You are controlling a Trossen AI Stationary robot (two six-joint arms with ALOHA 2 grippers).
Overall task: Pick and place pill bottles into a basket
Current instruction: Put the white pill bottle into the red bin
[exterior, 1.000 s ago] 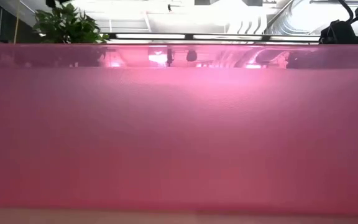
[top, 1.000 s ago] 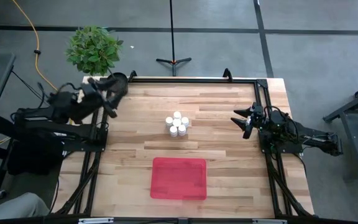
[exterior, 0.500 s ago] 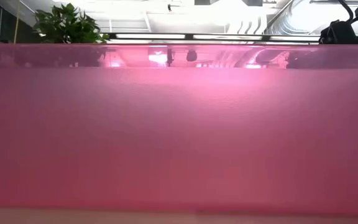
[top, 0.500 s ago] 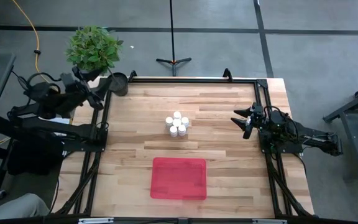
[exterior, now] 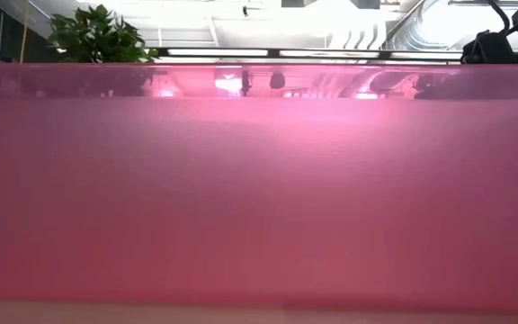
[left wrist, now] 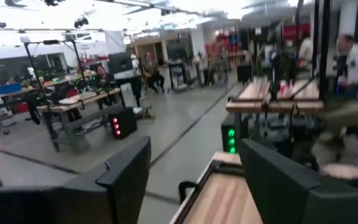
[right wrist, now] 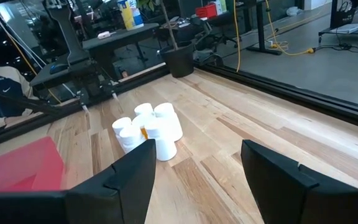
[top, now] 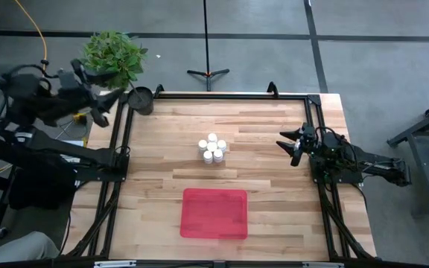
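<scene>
Several white-capped pill bottles [top: 212,149] stand bunched together on the wooden table's middle; they also show in the right wrist view [right wrist: 146,132]. The red translucent basket [top: 214,214] lies near the table's near edge and fills the low view [exterior: 259,198]. My right gripper [top: 290,144] is open and empty at the table's right side, pointing toward the bottles [right wrist: 194,180]. My left gripper [top: 104,104] is open and empty, raised beyond the table's far left corner [left wrist: 194,180].
A dark round pot [top: 142,100] stands at the table's far left corner, a green plant [top: 112,57] growing out of it. A black frame [top: 229,95] borders the table. People and workbenches show in the room beyond, in the left wrist view.
My left arm has swung up and away from the table's far left corner, toward the left and beyond the table's edge, and its gripper has turned outward. The bottles, the basket and my right arm have kept still.
</scene>
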